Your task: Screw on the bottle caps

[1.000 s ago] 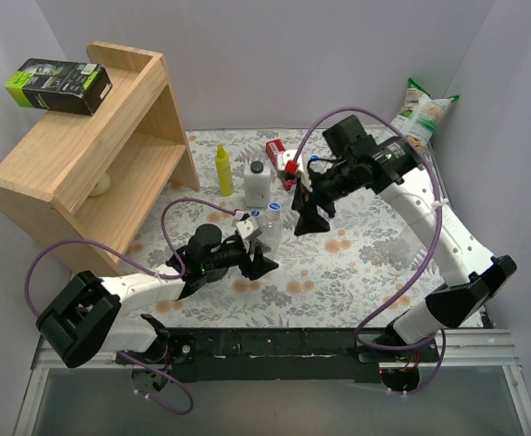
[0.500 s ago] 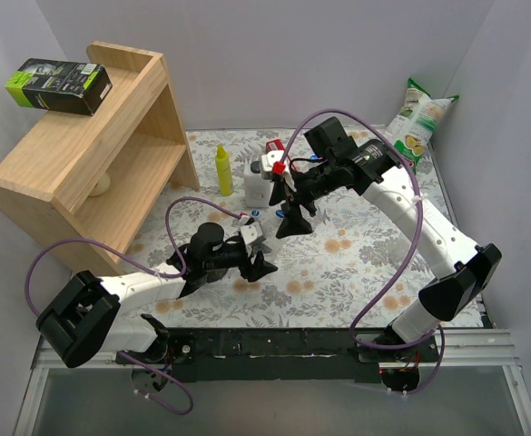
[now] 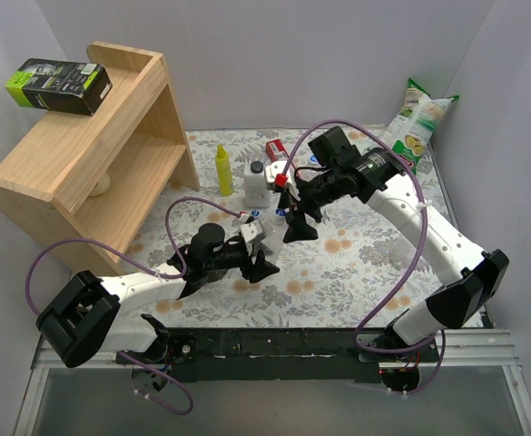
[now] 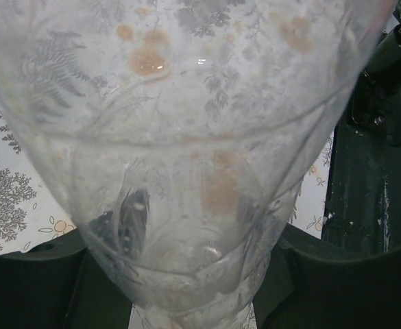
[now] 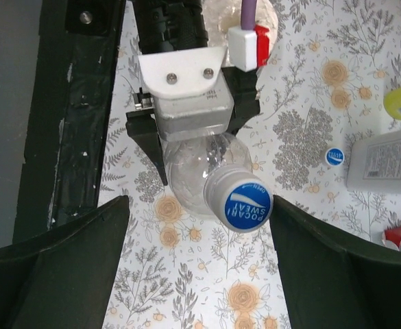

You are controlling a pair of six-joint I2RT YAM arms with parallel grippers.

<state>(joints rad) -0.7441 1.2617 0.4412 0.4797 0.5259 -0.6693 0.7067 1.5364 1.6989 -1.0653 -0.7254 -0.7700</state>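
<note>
Our left gripper (image 5: 197,147) pinches a small clear plastic bottle (image 5: 186,179) round its body, and a round blue plastic cap (image 5: 239,205) sits on the neck. Our right gripper (image 3: 299,225) hangs over it with jaws spread wide, touching nothing. We think the cap sits a bit off to one side of those fingers (image 5: 63,253), so they may grab it crooked and tip it. The thin bottle may also squash or spin in our left grip when we twist
</note>
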